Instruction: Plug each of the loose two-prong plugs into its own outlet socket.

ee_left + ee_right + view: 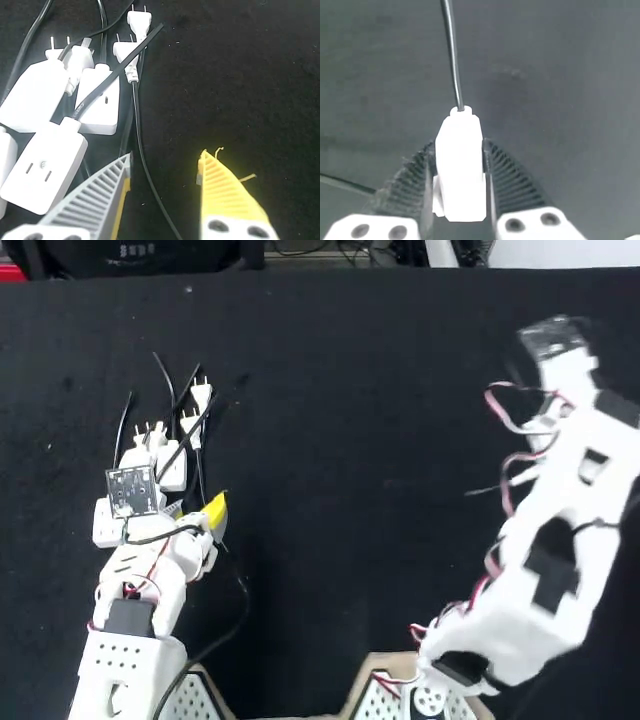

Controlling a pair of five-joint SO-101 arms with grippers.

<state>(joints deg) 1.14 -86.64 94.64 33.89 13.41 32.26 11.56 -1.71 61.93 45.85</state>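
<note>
1. Black cloth-covered table [350,370]: is carrying every item listed below.

2. White right arm [555,540]: is standing raised over the table's right side, with red and white wires looping off it. Its right gripper [459,150] is clamping a white plastic plug body [460,175] between two black ribbed fingers [507,175], which are pressing tight against both of its sides. A thin black cord [451,50] is running out of the body's far end. The prongs are hidden.

3. White left arm [135,590]: is lying low over the table's left side and carrying a small square circuit board [132,490] on its wrist. Its left gripper [165,160] is gaping wide and holding nothing. A grey ribbed finger [100,190] and a yellow ribbed finger [220,185] are flanking a black cable [145,165] that is lying on the cloth.

4. Four white rectangular socket blocks: are crowding together just beyond the grey finger.
   - The nearest block [45,170] is showing two slots face-up.
   - The middle block [102,102] is lying beyond it.
   - The outer block [32,92] is lying beside the middle block.

5. Three loose white two-prong plugs: are lying on the cloth past the blocks with their prongs pointing away from the left gripper.
   - The far plug [136,20] is lying just beyond the near plug.
   - The near plug [125,52] is lying under a flat black lead that is crossing it.
</note>
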